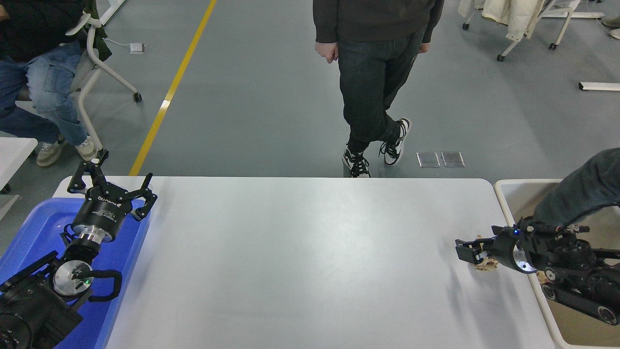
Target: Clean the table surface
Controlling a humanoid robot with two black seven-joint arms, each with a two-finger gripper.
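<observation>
Overhead, head view: the table surface (pixel 300 252) spans the middle of the frame, flanked by a blue tub (pixel 34 228) at its left end and a beige bin (pixel 571 334) at its right. The left gripper (pixel 109 182) sits over the tub's far rim, fingers spread wide. The right gripper (pixel 466 252) reaches in over the bin's edge, low at the table's right end, fingers spread wide over a crumpled brown paper wad (pixel 484 264); whether it grips the wad cannot be told. A person (pixel 373 72) stands beyond the far edge.
</observation>
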